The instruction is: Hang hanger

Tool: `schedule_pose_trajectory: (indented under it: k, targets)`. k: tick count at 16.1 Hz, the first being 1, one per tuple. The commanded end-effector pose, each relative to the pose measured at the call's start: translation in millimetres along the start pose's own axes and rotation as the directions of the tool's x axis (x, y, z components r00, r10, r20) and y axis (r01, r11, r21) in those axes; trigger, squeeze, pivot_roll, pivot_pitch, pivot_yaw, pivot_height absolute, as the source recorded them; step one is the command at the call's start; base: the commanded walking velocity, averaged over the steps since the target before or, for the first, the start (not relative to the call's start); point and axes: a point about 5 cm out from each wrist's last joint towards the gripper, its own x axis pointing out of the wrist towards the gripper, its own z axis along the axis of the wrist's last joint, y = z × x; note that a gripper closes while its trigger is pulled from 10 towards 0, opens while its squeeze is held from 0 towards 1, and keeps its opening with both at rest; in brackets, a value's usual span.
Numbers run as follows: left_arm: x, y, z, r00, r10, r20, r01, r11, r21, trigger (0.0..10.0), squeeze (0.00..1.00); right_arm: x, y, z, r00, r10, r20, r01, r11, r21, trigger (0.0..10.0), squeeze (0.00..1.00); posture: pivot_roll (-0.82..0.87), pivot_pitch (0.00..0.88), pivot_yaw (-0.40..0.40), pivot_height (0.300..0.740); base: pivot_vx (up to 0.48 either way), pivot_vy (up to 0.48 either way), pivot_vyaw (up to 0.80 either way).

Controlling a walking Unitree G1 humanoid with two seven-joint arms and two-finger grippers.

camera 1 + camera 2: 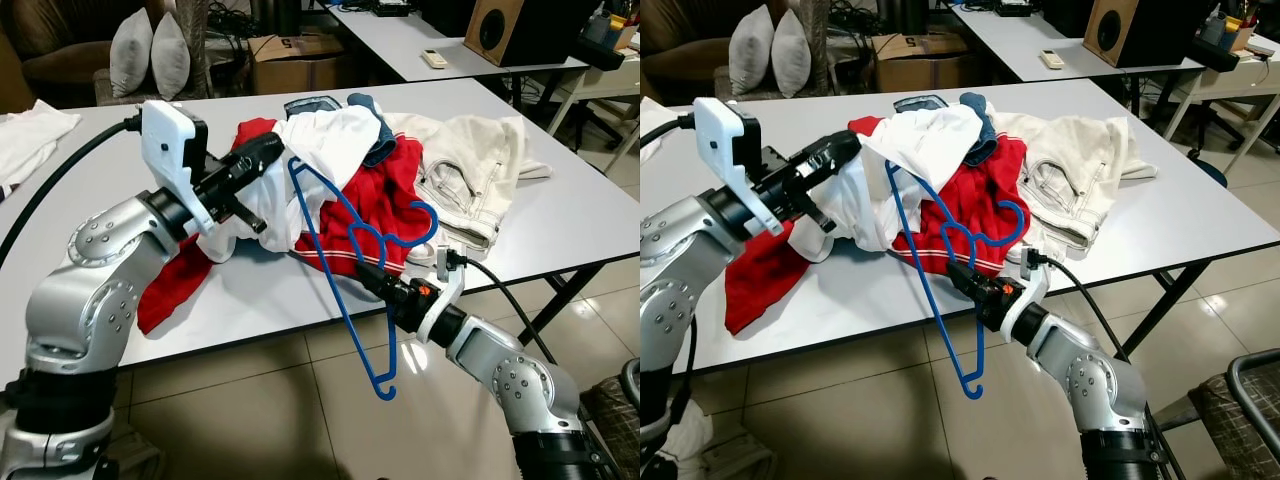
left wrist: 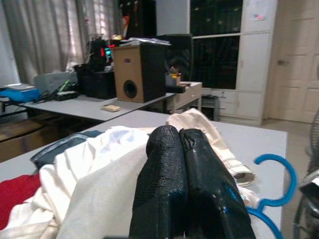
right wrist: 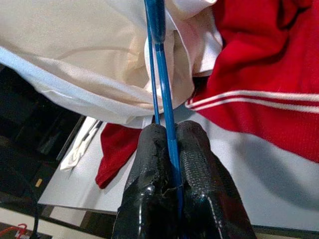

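Nearest the camera, off the front edge of the table (image 1: 560,215), the right gripper (image 1: 366,274) is clamped on the blue hanger (image 1: 345,300), its two black fingers (image 3: 197,164) pressed together around the thin blue bar in the right wrist view. From that grip the hanger runs both ways: one long bar slopes down past the table edge and ends in a small curl above the tiled floor (image 1: 300,420), while the rest rises over the tabletop, with the hook (image 1: 428,222) curving above the red garment (image 1: 385,195). Up and to the robot's left, the top corner of the hanger lies against the white garment (image 1: 325,140), just beside the left gripper (image 1: 262,152). That gripper is closed, its fingers (image 2: 167,179) pressed side by side and resting against the white cloth; whether any fabric is pinched between them cannot be told. Beyond the red garment, a blue denim piece (image 1: 375,125) tops the heap, and a cream garment (image 1: 470,165) spreads toward the robot's right. Farther back stand a cardboard box (image 1: 295,60), two grey cushions (image 1: 150,52) and a wooden speaker (image 1: 500,28) on a second table (image 1: 400,45).
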Motion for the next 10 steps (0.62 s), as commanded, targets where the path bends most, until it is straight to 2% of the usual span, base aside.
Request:
schedule_pose_trajectory:
  k: [1, 5, 7, 10]
  targets:
    - [-2.2, -4.0, 6, 0.999, -0.034, 0.013, 0.034, 0.999, 0.006, 0.0, 0.00, 0.9, -3.3, 6, 1.000, -0.020, 0.008, 0.019, 1.000, 0.019, 10.0, 0.00, 0.00, 0.000, -0.040, 0.740, 0.000, 0.000, 0.00]
    - [-3.0, -4.9, 5, 0.999, -0.043, -0.002, 0.043, 0.999, 0.013, 0.0, 0.00, 4.0, -7.2, 7, 0.998, -0.063, 0.009, 0.062, 0.997, 0.039, 10.0, 0.00, 0.00, 0.000, -0.041, 0.740, 0.000, 0.000, 0.00]
    - [-7.4, 4.4, 3, 0.999, 0.027, -0.021, -0.026, 0.999, 0.027, 0.0, 0.00, -0.3, -9.6, 10, 0.995, -0.091, 0.039, 0.088, 0.994, 0.070, 10.0, 0.00, 0.00, 0.000, -0.047, 0.740, 0.000, 0.000, 0.00]
    - [-11.1, 7.3, 5, 0.999, 0.033, -0.018, -0.033, 0.999, 0.026, 0.0, 0.00, -3.6, -25.3, 14, 0.977, -0.204, 0.055, 0.201, 0.978, 0.062, 10.0, 0.00, 0.00, 0.000, -0.045, 0.740, 0.000, 0.000, 0.00]
